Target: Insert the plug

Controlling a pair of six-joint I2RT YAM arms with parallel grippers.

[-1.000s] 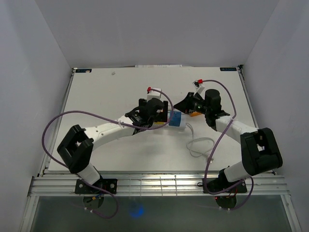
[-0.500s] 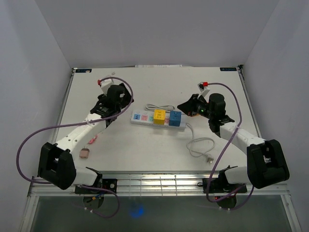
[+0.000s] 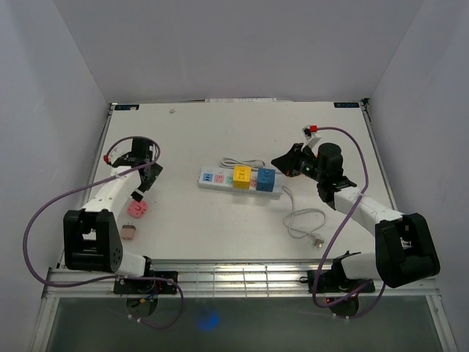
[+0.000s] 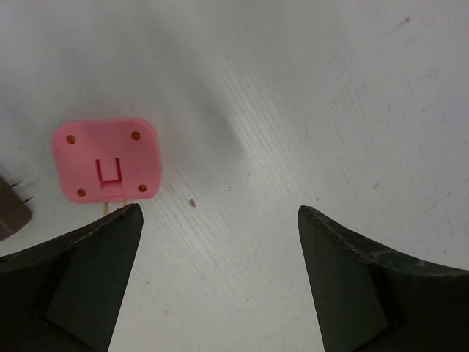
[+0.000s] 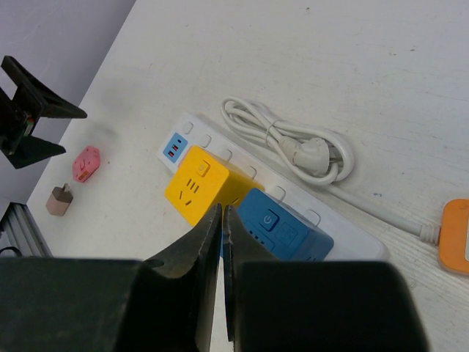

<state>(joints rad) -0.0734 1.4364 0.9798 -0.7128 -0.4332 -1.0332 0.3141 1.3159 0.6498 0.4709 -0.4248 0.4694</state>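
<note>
The pink plug point(image 3: 137, 208) lies flat on the table at the left, and it shows face up point(image 4: 107, 159) in the left wrist view. My left gripper point(image 3: 144, 183) hovers just beside it, open point(image 4: 220, 220), with only bare table between its fingers. The white power strip point(image 3: 220, 177) sits mid-table with a yellow cube point(image 3: 241, 177) and a blue cube point(image 3: 266, 180) plugged into it. My right gripper point(image 3: 282, 161) is shut and empty to the right of the strip. Its tips point(image 5: 221, 209) point at the gap between the yellow cube point(image 5: 201, 183) and the blue cube point(image 5: 282, 227).
A small brown plug point(image 3: 128, 232) lies near the pink one, at the frame edge point(image 4: 11, 209) in the left wrist view. The strip's coiled cord point(image 5: 293, 147) rests behind it. A loose white cable point(image 3: 304, 224) trails toward the front. An orange block point(image 5: 458, 235) sits just past the strip's right end.
My left arm has swung from the power strip to the far left of the table, ending by the pink plug. The right gripper has drawn back slightly and stays shut.
</note>
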